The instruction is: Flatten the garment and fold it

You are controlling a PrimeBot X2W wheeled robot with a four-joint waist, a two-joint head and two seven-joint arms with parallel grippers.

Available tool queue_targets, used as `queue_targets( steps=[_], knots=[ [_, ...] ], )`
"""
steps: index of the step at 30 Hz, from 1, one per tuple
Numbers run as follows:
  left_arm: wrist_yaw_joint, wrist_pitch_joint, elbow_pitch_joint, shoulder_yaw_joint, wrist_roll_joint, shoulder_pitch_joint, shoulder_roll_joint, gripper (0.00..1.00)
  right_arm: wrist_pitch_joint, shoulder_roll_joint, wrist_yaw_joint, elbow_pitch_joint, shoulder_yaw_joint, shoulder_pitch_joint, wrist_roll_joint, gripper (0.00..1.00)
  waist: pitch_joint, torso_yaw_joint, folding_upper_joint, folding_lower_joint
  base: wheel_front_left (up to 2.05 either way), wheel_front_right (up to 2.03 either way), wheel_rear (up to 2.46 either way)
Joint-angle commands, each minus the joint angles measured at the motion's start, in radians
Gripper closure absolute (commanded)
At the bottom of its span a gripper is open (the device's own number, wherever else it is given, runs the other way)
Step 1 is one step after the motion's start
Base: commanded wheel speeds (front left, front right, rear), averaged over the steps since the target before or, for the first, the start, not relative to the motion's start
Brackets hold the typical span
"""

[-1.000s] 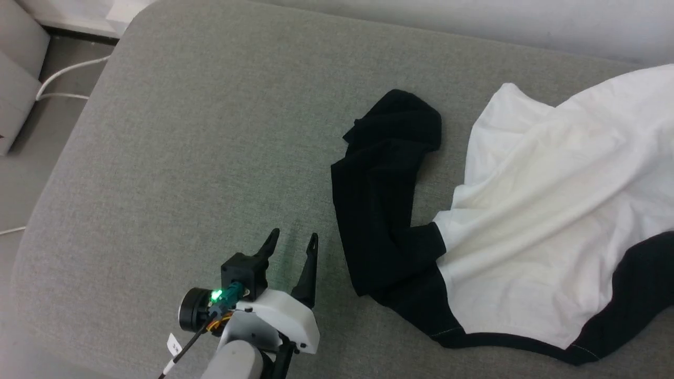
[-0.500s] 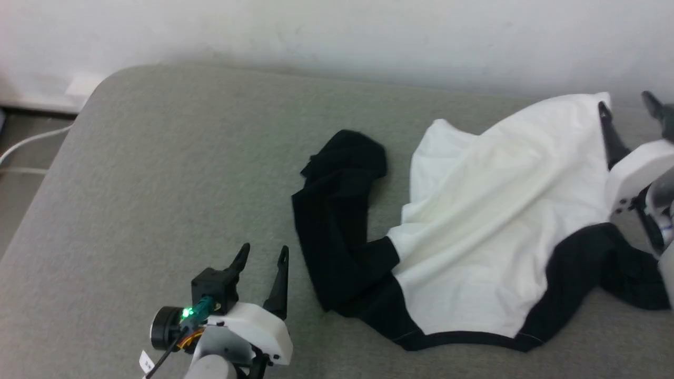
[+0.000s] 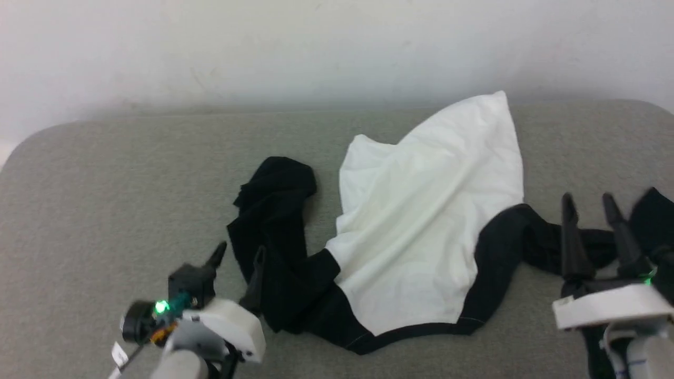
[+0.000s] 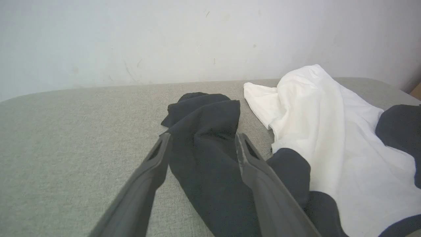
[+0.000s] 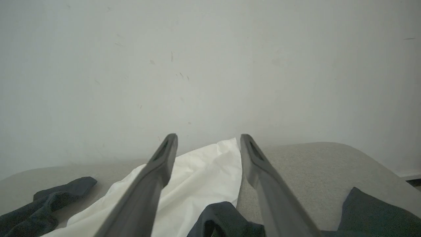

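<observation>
When viewed from the head, shows a soft long-sleeved garment (image 3: 421, 226) with white body and black sleeves, lying crumpled on the middle of a grey fabric-covered surface (image 3: 131, 184) before a plain white wall (image 3: 210, 52). Shows also both sleeves at once: left-side sleeve (image 3: 274, 221) bunched in thick folds just beside the white body, right-side sleeve (image 3: 542, 242) trailing to the right. Places the left gripper (image 3: 240, 251) low at the lower left, fingers apart and pointing up the view, one tip over the edge of the left-side sleeve, clamped on nothing. Places the right gripper (image 3: 587, 202) at the lower right, fingers apart as well, above the right-side sleeve; not touching the cloth.

Seen from the left wrist, gives a low, close look that the head view does not give: left gripper (image 4: 203, 136) tilted down toward the surface, the dark folds of the left-side sleeve (image 4: 204, 164) between and beyond the spread fingers, the white body (image 4: 329, 131) off to the right.

Seen from the right wrist, looks almost level toward the wall: right gripper (image 5: 208, 138) wide apart and holding nothing, the white peak of the garment (image 5: 197, 184) beyond the tips, black cloth low between the fingers.
</observation>
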Motion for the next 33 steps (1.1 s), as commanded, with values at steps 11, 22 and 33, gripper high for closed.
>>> queue_targets(
  steps=[11,22,33],
  knots=[
    [-0.214,0.424,0.142,-0.049,-0.034,-0.366,0.177,0.0,0.045,0.064,-0.001,-0.171,0.029,0.075,-0.038,0.0,0.13,-0.198,0.0001,0.0002,0.0,0.0,0.0],
    [-0.257,0.872,0.271,-0.234,-0.231,-0.551,0.325,0.0,0.016,0.071,-0.001,-0.138,0.043,0.042,0.009,0.0,0.22,-0.305,0.0001,0.0002,0.0,0.0,0.0],
    [-0.217,0.672,0.311,-0.206,-0.195,-0.696,0.403,1.0,-0.002,0.071,-0.001,-0.104,0.053,0.012,0.023,0.0,0.261,-0.329,0.0001,0.0002,0.0,0.0,0.0]
  ],
)
